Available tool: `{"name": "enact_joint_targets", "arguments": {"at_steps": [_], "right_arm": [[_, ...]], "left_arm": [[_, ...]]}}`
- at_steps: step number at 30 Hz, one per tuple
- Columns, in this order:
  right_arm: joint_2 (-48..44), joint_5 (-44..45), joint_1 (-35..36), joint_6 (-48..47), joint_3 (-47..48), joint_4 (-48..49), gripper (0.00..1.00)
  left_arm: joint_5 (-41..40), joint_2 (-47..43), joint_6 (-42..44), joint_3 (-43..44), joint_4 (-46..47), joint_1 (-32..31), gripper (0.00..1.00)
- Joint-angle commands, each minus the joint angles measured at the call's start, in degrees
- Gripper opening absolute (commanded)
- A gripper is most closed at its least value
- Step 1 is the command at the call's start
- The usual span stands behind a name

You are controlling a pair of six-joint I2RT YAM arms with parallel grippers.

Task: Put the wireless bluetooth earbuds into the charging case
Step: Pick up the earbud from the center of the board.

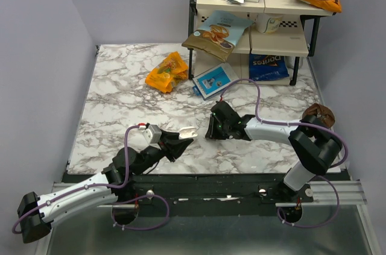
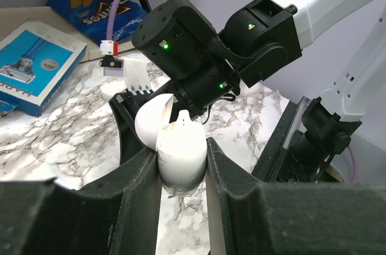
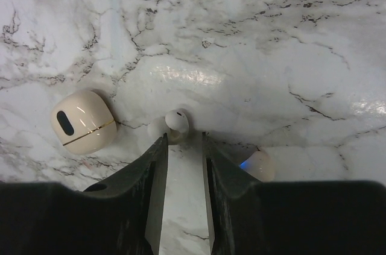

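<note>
The left gripper [image 2: 183,157] is clamped on the charging case [image 2: 181,155], a small cream-white oval held upright between the two dark fingers [image 2: 136,179], lifted off the marble table [image 1: 120,104] with its lid [image 2: 151,122] swung open to the left; in the overhead view the case shows as a pale sliver at the tip of the left arm, near the table's front edge. The right gripper [image 3: 181,143] points down at the marble just across from it, and its fingertips [image 3: 158,152] hold nothing (the jaws stand apart, with an empty gap between them); a cream earbud lies on the surface just past the left fingertip. To the left of it in the right wrist view lies a cream rounded object with a dark oval mark and a thin gold seam [image 3: 83,121], and another small pale piece [image 3: 259,164] lies just right of the right finger. Farther back on the table are an orange snack bag [image 1: 167,72] and a blue box [image 1: 214,79], beside a shelf [image 1: 283,38] of snack packs including a blue Doritos bag [image 1: 268,66]; a brown round object [image 1: 319,113] sits near the right edge.
</note>
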Motion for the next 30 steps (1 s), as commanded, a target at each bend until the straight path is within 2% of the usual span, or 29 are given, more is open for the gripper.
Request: {"name": "enact_joint_targets", "arguments": {"at_steps": [1, 5, 13, 30], "right_arm": [[1.91, -0.22, -0.4, -0.01, 0.57, 0.87, 0.38], [2.61, -0.31, -0.4, -0.36, 1.45, 0.44, 0.41], [3.76, -0.83, -0.49, -1.15, 2.24, 0.26, 0.39], [1.65, -0.04, -0.49, -1.86, 1.36, 0.26, 0.14]], "left_arm": [[-1.11, 0.12, -0.05, -0.38, 0.17, -0.24, 0.0], [-1.11, 0.03, -0.14, -0.38, 0.09, -0.33, 0.0], [-1.11, 0.38, -0.14, -0.56, 0.17, -0.24, 0.0], [-0.94, 0.55, -0.31, -0.64, 0.53, -0.33, 0.0]]}}
